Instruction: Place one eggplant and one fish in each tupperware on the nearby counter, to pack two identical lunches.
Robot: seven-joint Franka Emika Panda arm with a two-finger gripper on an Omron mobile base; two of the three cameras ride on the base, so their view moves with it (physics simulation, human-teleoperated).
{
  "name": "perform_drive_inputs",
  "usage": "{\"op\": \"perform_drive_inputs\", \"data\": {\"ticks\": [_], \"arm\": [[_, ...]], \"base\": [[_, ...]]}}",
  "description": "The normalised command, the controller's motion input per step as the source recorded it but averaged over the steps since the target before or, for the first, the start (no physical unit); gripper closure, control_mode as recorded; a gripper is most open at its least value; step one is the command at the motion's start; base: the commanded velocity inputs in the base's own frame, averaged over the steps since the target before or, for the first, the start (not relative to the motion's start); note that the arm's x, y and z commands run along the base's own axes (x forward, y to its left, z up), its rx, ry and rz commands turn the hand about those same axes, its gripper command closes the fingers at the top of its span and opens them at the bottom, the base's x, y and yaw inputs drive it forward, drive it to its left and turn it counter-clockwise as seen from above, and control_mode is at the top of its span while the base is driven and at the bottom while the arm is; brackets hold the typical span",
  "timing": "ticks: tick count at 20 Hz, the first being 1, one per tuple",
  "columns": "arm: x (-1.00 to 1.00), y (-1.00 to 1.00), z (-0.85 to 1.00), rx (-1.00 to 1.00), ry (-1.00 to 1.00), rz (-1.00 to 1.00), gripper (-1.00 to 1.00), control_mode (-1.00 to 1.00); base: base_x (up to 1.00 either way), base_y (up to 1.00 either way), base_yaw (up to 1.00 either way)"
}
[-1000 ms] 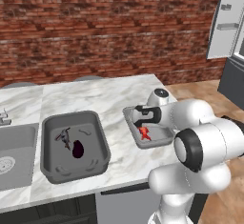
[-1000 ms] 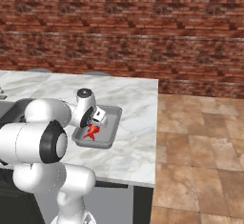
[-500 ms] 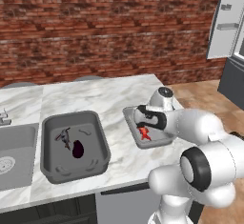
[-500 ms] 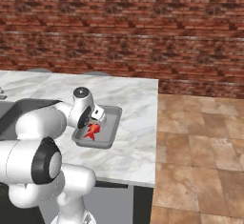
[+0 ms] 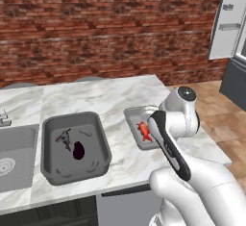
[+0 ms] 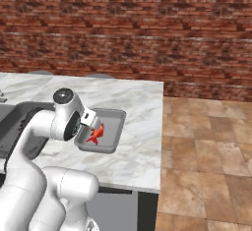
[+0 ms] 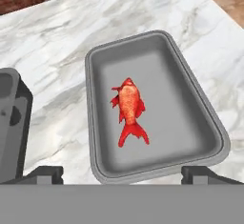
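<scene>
My claw (image 7: 122, 173) hangs spread wide and empty above the small tub (image 7: 200, 118), the red fish (image 7: 129, 109) lying loose on its floor, so the thing to do well is lift straight up and clear the rim without brushing that fish. On the counter (image 5: 110, 97) I count two tubs: the small one with one fish and no eggplant, the big tub (image 5: 50, 165) with one grey fish (image 5: 64, 137) and one dark eggplant (image 5: 78, 150).

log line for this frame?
gripper: open, above small tub | red fish: in small tub | big tub: dark eggplant + grey fish
</scene>
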Motion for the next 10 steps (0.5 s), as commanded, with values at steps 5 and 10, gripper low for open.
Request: {"op": "perform_drive_inputs", "data": {"ticks": [5,10], "arm": [[-0.87,-0.01,1.0,-0.03,0.0,-0.02,-1.0,-1.0],[-0.88,-0.24,0.98,-0.02,0.01,-0.01,-1.0,-1.0]], "base": [[0.0,0.0,0.0],[0.0,0.0,0.0]]}}
